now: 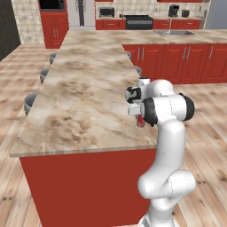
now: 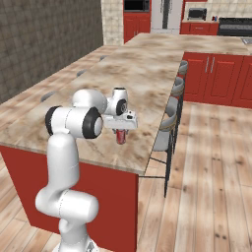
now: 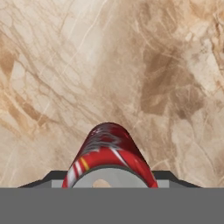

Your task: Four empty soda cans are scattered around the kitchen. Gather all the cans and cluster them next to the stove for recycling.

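Surveying the kitchen (image 1: 26, 66) from largest item to smallest: red cabinets line the far wall, and a long island with a beige-brown marble tabletop (image 1: 84, 97) runs away from the base. The stove (image 1: 138, 19), black with dark grates, sits against the far wall, well apart from the arm. Grey stools (image 2: 167, 125) stand along both long sides of the island. The white arm (image 1: 166, 146) rises at the near end of the island, its hand turned down over the marble near the front edge. The gripper (image 2: 120, 136) has its jaws drawn in on a red soda can (image 2: 120, 137), which stands upright beneath the hand at the marble surface; whether it rests on the marble or is just lifted cannot be told. In the hand view the can's silver top and red wall sit between the dark finger tips.
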Available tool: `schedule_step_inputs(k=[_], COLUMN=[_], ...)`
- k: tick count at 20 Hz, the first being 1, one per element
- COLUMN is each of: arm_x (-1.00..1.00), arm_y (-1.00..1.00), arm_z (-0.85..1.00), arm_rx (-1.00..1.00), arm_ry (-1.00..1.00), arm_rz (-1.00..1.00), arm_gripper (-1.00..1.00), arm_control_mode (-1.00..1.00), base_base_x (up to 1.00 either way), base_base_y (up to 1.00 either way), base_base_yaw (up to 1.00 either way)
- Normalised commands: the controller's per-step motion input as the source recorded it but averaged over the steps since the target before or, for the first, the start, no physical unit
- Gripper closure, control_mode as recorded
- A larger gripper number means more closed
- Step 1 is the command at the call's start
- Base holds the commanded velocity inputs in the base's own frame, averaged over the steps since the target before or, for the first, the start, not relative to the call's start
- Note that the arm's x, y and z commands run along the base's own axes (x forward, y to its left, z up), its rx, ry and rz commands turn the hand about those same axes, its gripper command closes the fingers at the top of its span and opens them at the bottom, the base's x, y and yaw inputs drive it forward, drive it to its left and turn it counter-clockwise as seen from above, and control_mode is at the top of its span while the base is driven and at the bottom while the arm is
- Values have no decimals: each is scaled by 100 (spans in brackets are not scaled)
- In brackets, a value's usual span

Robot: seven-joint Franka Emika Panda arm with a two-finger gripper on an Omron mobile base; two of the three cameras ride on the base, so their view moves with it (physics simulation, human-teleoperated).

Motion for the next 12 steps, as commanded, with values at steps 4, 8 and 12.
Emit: schedule_step_inputs(k=[4,8,12], arm_x=[0,0,-1], arm_y=[0,0,0], arm_z=[0,0,8], arm_rx=[0,0,0], arm_ry=[0,0,0], arm_rz=[0,1,0], arm_gripper=[100,100,100], arm_control_mode=[-100,-100,-100], base_base_x=[0,0,0], base_base_y=[0,0,0], base_base_yaw=[0,0,0])
